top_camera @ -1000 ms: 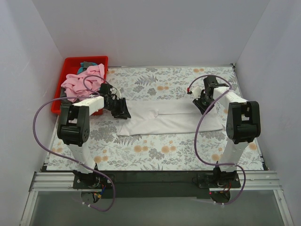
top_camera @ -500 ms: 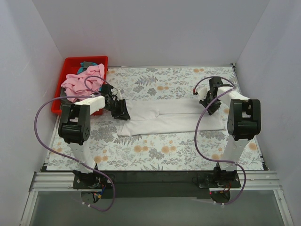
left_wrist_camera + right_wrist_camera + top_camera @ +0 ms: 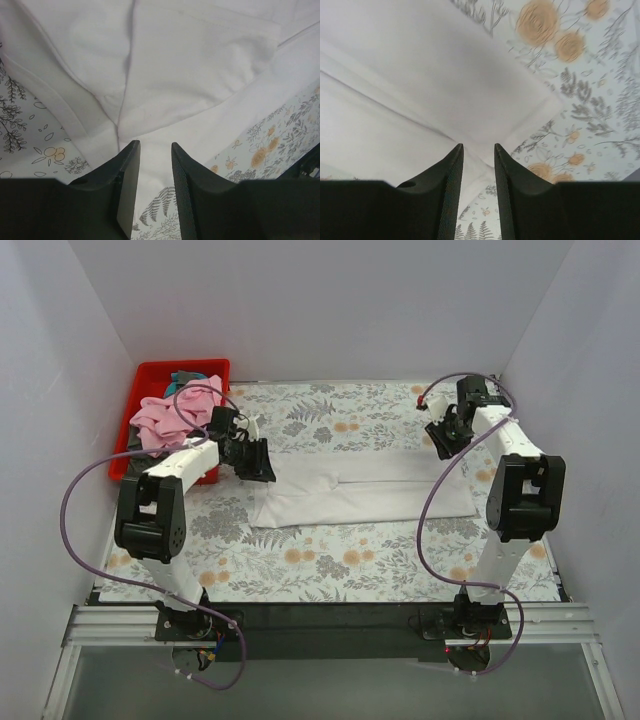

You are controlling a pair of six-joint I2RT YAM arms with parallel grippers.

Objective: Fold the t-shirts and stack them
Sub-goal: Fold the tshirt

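A large white t-shirt (image 3: 365, 490) lies folded into a long band across the middle of the floral table. My left gripper (image 3: 258, 461) hovers over its left end, open and empty. In the left wrist view the left gripper (image 3: 155, 146) has white cloth (image 3: 175, 65) beneath it and nothing between the jaws. My right gripper (image 3: 444, 439) is above the shirt's far right corner, open and empty. In the right wrist view the right gripper (image 3: 478, 146) hangs over that corner (image 3: 445, 105). A pink shirt (image 3: 175, 417) and a teal one (image 3: 186, 377) lie in the bin.
A red plastic bin (image 3: 150, 375) stands at the back left, right beside the left arm. White walls close in the table on three sides. Purple cables loop from both arms. Bare floral table (image 3: 350, 560) lies in front of the shirt.
Both grippers have moved toward the far side of the table, the right one farther, up toward the back right corner. The white shirt lies as before.
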